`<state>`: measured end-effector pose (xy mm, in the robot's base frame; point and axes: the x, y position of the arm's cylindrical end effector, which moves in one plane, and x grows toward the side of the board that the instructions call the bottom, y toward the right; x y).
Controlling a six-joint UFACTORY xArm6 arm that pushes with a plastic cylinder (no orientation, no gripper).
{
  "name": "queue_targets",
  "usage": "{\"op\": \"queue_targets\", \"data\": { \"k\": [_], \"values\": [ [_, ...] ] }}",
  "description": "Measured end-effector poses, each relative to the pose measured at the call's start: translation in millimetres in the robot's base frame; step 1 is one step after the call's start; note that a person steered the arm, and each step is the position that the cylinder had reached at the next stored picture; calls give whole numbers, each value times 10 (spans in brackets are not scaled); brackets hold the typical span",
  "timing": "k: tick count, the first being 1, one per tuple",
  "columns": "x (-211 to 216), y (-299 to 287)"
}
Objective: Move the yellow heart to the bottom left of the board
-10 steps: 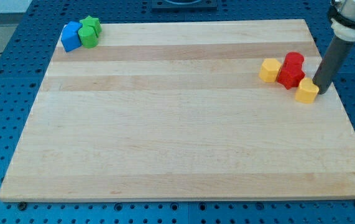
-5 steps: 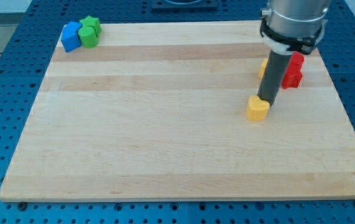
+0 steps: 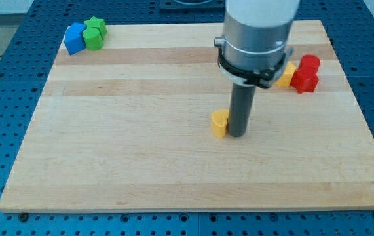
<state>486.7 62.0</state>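
Yellow heart (image 3: 220, 123) sits near the middle of the wooden board (image 3: 108, 157), a long way from the bottom left corner you want. In this 1 camera view, my tip (image 3: 236, 134) touches its right side, so a push sends it left. You have no fingers here, only a rod. Far right, another yellow block (image 3: 287, 75) touches the red block (image 3: 306, 73). Far left sit a blue block (image 3: 74, 38) and green block (image 3: 95, 34).

My tip (image 3: 237, 135) stands at mid-desk (image 3: 141, 157), touching the yellow heart (image 3: 220, 123) on the heart's right. Two block clusters sit far apart in the top corners.
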Motion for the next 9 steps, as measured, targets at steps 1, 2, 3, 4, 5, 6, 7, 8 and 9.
{"op": "queue_targets", "data": {
  "k": [1,2,3,4,5,6,7,8,9],
  "values": [
    [-109,-251],
    [-153,-514],
    [-457,-530],
    [-487,-656],
    [-307,-848],
    [-237,-1142],
    [-334,-1342],
    [-415,-1592],
    [-212,-1719]
  ]
}}
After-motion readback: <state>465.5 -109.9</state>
